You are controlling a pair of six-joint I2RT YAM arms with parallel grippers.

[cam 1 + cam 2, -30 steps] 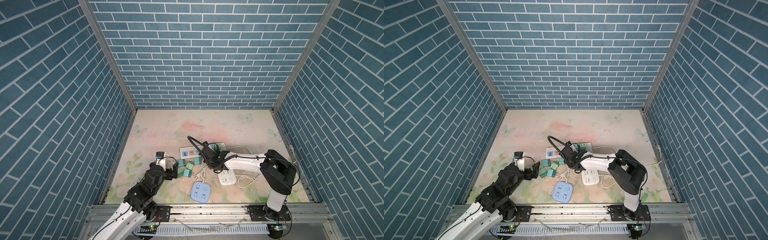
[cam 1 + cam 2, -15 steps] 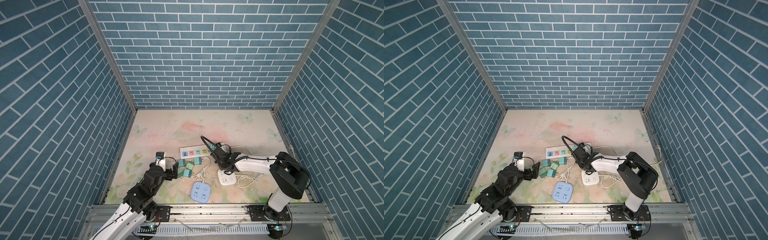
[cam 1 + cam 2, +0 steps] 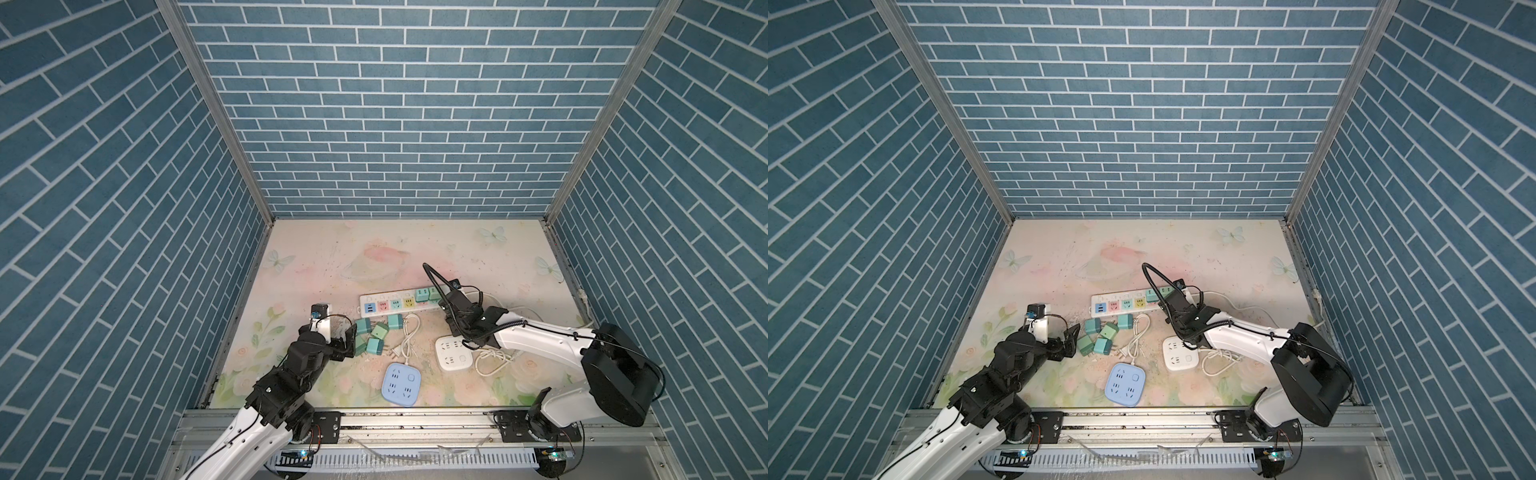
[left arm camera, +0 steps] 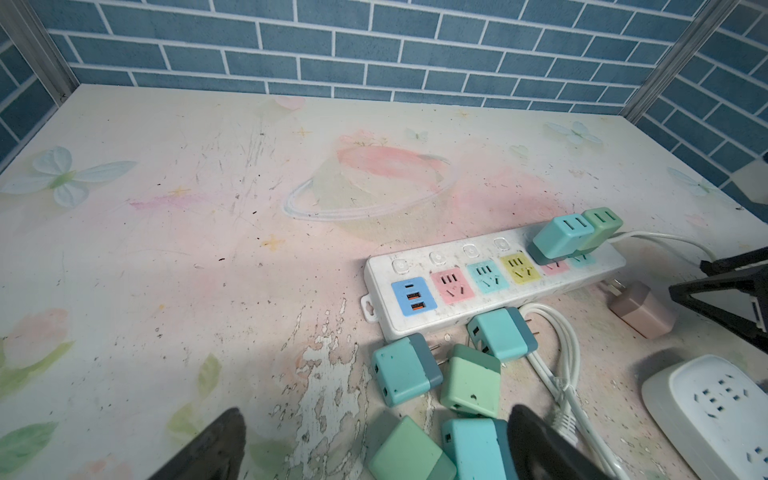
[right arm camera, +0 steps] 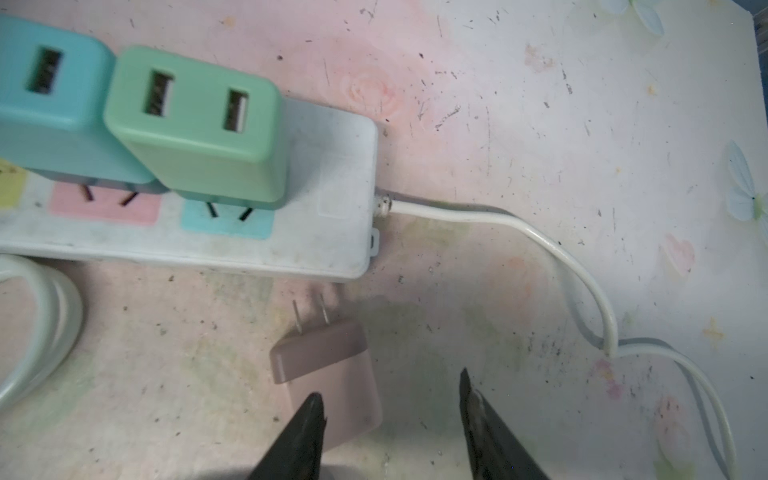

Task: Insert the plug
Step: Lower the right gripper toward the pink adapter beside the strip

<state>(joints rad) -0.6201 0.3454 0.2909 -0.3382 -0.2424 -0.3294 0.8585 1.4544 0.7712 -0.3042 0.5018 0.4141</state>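
1. Table: floral-printed top, closed on three sides by blue brick walls. Bare surface is seen from the long power strip back to the rear wall, and along the left wall.
2. Long power strip: laid across the middle with its long axis running left to right. Its cord is led off the right end.
3. Left gripper: spread to its widest with nothing grasped, held at the near-left edge of the loose adapters.
4. Right gripper: jaws parted with a clear gap and nothing gripped. One finger is seen over the plug's rear corner; the other stands apart from it on the cord side.
5. White square socket block and blue square socket block: placed near the front edge.
6. Coiled white cable: laid between the loose adapters and the white block.
7. Loose adapters: five, teal and green, clustered just in front of the strip.
8. Teal adapter and green adapter: seated side by side in the two sockets nearest the cord.
9. Plug: mauve, lying flat just in front of the strip's cord-end corner. Its long axis is set roughly crosswise to the strip. Its prongs are pointed at the strip's near side wall, just short of it. Bare table lies on its cord side.
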